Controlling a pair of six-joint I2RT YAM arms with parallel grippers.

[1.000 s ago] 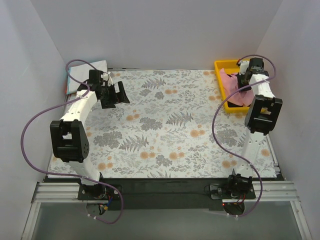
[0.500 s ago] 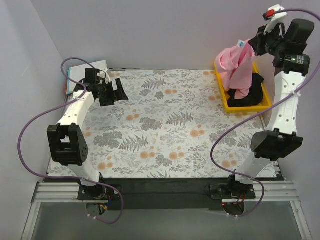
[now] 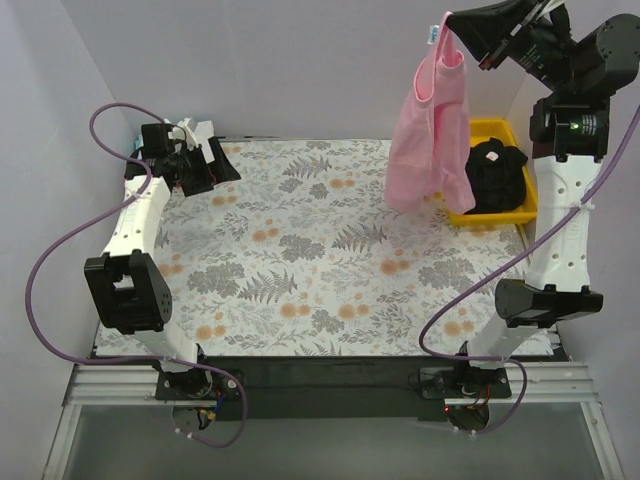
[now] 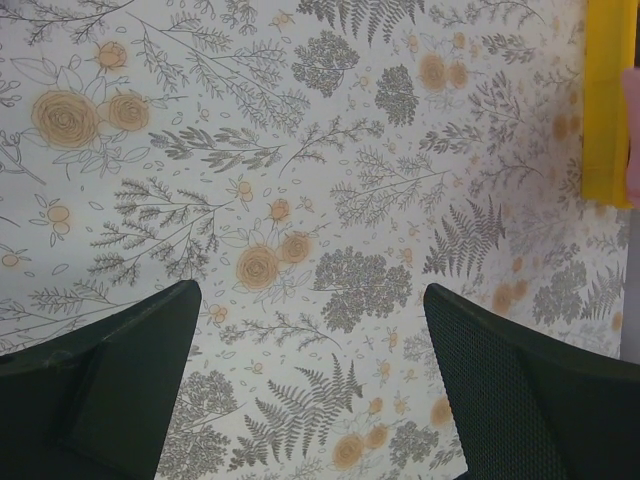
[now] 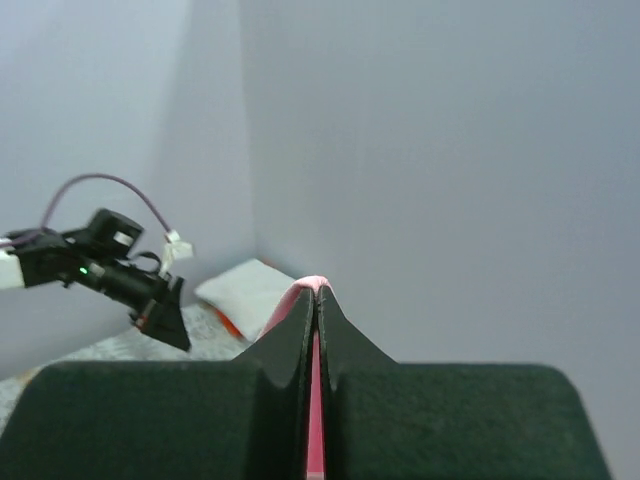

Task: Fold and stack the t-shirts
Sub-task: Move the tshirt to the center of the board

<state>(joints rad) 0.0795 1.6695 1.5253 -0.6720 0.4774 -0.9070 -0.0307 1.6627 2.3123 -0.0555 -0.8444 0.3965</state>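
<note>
Top external view: within the last second the right arm has swung up out of the yellow tray (image 3: 495,220) at 2 o'clock. The right gripper (image 3: 450,27) now stands high toward 1 o'clock, with the pink t-shirt (image 3: 430,140) hanging from it at full length. In the right wrist view its jaws are pressed together on a thin fold of pink cloth, so the shirt is pinched at one edge only. The lift has uncovered the black t-shirt (image 3: 497,170), which lies bunched in the tray. The left gripper (image 3: 218,165) has drifted a little farther toward 10 o'clock and hangs spread wide above the floral table cloth (image 3: 320,260), holding nothing.

I judge the pick-out done. The pink shirt is not yet laid flat and no folding has begun.

The middle of the cloth, from 9 round to 3 o'clock, carries no garment and offers the best room for spreading. The back wall (image 3: 300,70) is close behind the raised gripper, so any swing should come toward 6 o'clock. The hem seems to hang clear of the tray rim, though from above I cannot be sure. The folded shirts (image 5: 245,292) sit in the 10 o'clock corner, just behind the left gripper.
</note>
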